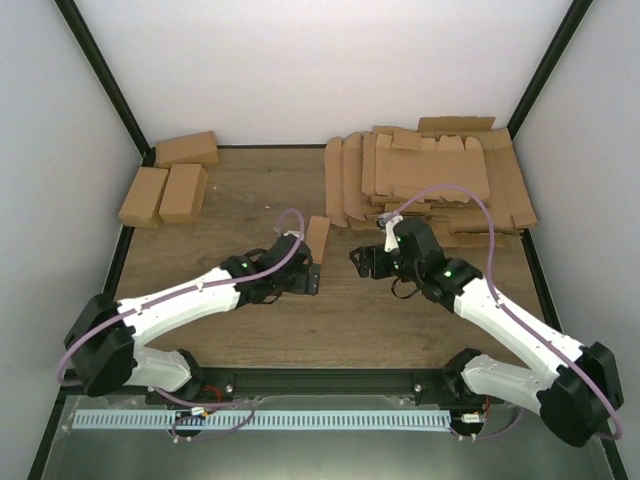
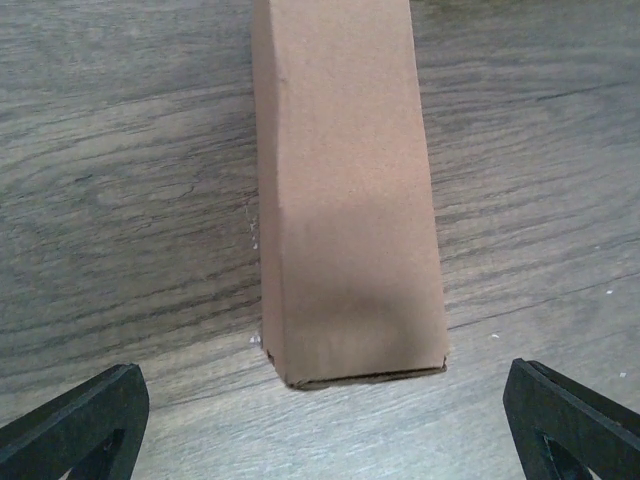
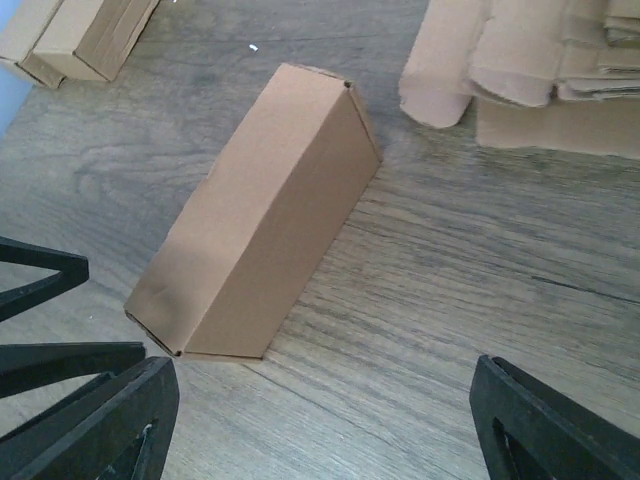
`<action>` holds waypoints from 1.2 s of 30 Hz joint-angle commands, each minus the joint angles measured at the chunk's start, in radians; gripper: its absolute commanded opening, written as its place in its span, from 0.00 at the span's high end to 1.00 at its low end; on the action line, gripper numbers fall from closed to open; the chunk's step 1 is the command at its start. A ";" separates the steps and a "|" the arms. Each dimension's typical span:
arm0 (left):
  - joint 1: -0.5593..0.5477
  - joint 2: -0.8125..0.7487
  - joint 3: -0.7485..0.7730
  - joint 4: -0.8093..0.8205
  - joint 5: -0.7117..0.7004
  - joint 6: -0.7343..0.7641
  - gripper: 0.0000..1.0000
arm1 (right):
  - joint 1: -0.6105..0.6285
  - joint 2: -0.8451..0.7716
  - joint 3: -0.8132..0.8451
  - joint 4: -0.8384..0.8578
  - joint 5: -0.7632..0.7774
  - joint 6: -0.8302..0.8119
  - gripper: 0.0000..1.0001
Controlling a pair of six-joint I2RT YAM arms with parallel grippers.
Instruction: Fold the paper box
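Note:
The paper box (image 1: 317,238) is folded into a small brown brick-shaped carton and lies on the wooden table between the two arms. It fills the middle of the left wrist view (image 2: 345,190) and lies slantwise in the right wrist view (image 3: 260,250). My left gripper (image 1: 314,277) is open and empty, just in front of the carton's near end, not touching it. My right gripper (image 1: 358,262) is open and empty, to the right of the carton and apart from it. Its fingertips (image 3: 110,420) frame bare table.
A big stack of flat cardboard blanks (image 1: 430,180) lies at the back right; it also shows in the right wrist view (image 3: 540,60). Three folded cartons (image 1: 170,180) sit at the back left. Black frame posts and white walls enclose the table (image 1: 350,320).

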 commanded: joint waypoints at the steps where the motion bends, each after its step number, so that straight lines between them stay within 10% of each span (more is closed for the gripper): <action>1: -0.036 0.097 0.069 -0.044 -0.099 0.018 0.00 | -0.003 -0.083 -0.031 0.016 0.098 0.030 0.17; 14: -0.044 0.269 0.146 -0.029 -0.064 0.036 0.06 | -0.005 -0.158 -0.080 0.002 0.143 0.043 0.17; 36: 0.034 0.172 0.157 -0.053 -0.004 0.037 0.56 | -0.005 -0.152 -0.081 0.009 0.119 0.044 0.18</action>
